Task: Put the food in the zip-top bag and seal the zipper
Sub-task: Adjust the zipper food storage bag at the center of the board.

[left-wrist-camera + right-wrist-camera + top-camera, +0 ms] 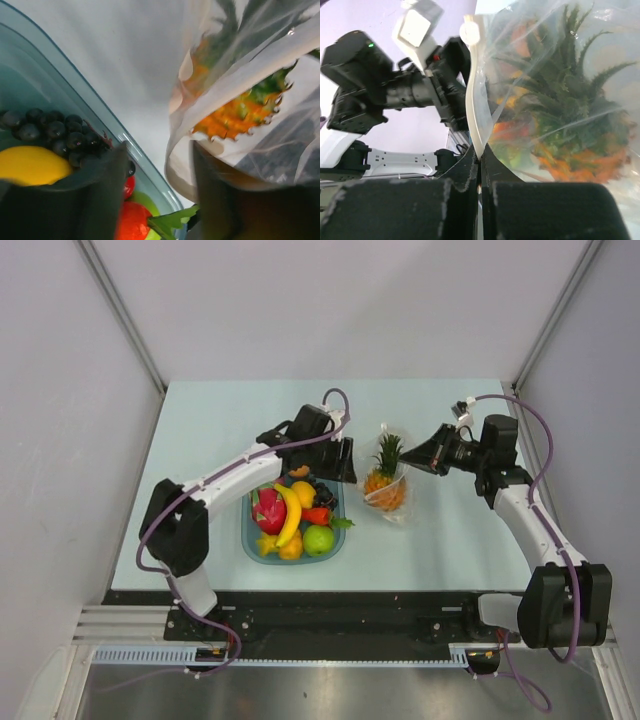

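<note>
The clear zip-top bag [388,490] stands on the table right of the tray, with an orange pineapple [384,480] inside it. My right gripper [480,165] is shut on the zipper [472,95] at the bag's mouth and holds that edge up; the pineapple [565,120] shows through the plastic. My left gripper [160,200] is open, with the bag's edge between its fingers, above the tray's far right corner, just left of the bag [240,75]. The bag's edge lies against its right finger. More food lies in the tray: a banana [291,515], a green apple [318,540], dark grapes [55,132] and a red piece [132,222].
The translucent blue tray [246,532] sits at the near middle of the table, its rim [145,155] right under my left gripper. White walls enclose the table on three sides. Both arms reach in over the table's middle.
</note>
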Tool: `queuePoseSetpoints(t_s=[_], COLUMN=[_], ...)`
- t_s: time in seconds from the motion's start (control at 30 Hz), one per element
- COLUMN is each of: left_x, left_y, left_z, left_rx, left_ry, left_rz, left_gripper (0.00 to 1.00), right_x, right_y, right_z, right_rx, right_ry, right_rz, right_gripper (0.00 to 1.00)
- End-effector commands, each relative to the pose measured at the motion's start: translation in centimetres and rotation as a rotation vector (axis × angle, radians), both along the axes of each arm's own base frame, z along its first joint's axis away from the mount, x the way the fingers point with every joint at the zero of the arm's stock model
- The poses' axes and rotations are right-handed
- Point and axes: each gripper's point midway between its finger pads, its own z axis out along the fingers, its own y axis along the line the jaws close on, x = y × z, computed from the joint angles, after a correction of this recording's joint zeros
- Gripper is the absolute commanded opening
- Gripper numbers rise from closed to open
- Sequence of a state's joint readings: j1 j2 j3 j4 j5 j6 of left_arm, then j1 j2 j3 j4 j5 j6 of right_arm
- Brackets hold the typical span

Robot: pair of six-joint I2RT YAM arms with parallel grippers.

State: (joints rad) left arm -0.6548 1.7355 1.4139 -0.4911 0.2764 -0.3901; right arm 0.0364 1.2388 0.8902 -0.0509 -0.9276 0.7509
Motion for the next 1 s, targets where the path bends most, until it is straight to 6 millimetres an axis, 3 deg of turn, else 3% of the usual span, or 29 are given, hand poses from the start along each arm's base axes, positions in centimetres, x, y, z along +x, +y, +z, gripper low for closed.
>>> queuePoseSetpoints(t_s=[0.0, 0.03, 0.07, 0.1, 0.17, 0.2, 0.4, 0.47, 0.5, 0.57, 0.6, 0.63, 0.67, 0.73, 0.8, 0.83, 0.87, 0.97], left_x=[-1.0, -1.1, -1.6, -1.9, -3.2, -3.6, -6.6, -6.4, -6.0, -4.4, -4.2, -5.2, -4.9, -4.4, -4.3, -3.9, -3.4, -2.4], left_y=[-1.4, -1.8, -2.0, -2.3, -2.7, -3.1, -4.3, -4.0, -3.9, -3.6, -3.9, -4.1, -4.5, -3.9, -3.7, -3.8, -3.2, -2.3], left_z=[2.8, 3.8, 4.9, 7.4, 9.7, 11.9, 15.1, 16.2, 16.4, 14.2, 14.3, 14.6, 14.8, 14.2, 14.5, 14.5, 12.3, 9.7], left_rx=[-0.123, -0.155, -0.182, -0.217, -0.225, -0.251, -0.289, -0.292, -0.281, -0.195, -0.197, -0.213, -0.214, -0.177, -0.176, -0.183, -0.129, -0.093], left_ry=[0.013, -0.008, -0.028, -0.08, -0.127, -0.157, -0.103, -0.141, -0.167, -0.184, -0.171, -0.124, -0.138, -0.153, -0.168, -0.191, -0.169, -0.115], left_rz=[-0.063, -0.087, -0.129, -0.153, -0.217, -0.25, -0.395, -0.395, -0.379, -0.318, -0.328, -0.37, -0.376, -0.362, -0.364, -0.35, -0.316, -0.285], left_gripper=[0.38, 0.17, 0.08, 0.01, 0.0, 0.0, 0.0, 0.0, 0.0, 0.0, 0.0, 0.0, 0.0, 0.0, 0.0, 0.0, 0.0, 0.08], right_x=[-0.1, 0.0, -0.3, -0.3, -0.4, -0.4, -2.6, -3.4, -3.7, -3.2, -2.9, -2.7, -2.5, -2.9, -3.5, -3.6, -3.5, -3.0], right_y=[0.1, -0.1, -0.2, -0.4, -1.0, -1.3, -1.8, -2.1, -2.3, -3.0, -3.2, -3.3, -3.7, -2.8, -2.4, -2.3, -2.5, -2.4], right_z=[2.1, 2.0, 1.4, 1.1, 1.1, 1.1, 5.1, 5.1, 4.8, 2.8, 0.4, -0.7, -1.0, 1.5, 2.4, 1.9, 0.8, -1.1], right_rx=[0.001, -0.015, -0.034, -0.074, -0.134, -0.177, -0.228, -0.263, -0.28, -0.361, -0.397, -0.409, -0.394, -0.326, -0.382, -0.407, -0.425, -0.399], right_ry=[-0.067, -0.072, -0.038, -0.065, -0.04, -0.066, -0.08, -0.065, -0.066, -0.057, -0.011, 0.004, 0.028, -0.013, -0.065, -0.064, -0.05, 0.011], right_rz=[0.026, 0.018, 0.015, 0.02, -0.003, 0.002, 0.018, 0.015, 0.011, -0.03, -0.037, -0.032, -0.043, 0.008, 0.035, 0.037, 0.035, 0.023], right_gripper=[0.0, 0.0, 0.0, 0.0, 0.0, 0.0, 0.0, 0.0, 0.0, 0.0, 0.0, 0.0, 0.0, 0.0, 0.0, 0.0, 0.0, 0.0])
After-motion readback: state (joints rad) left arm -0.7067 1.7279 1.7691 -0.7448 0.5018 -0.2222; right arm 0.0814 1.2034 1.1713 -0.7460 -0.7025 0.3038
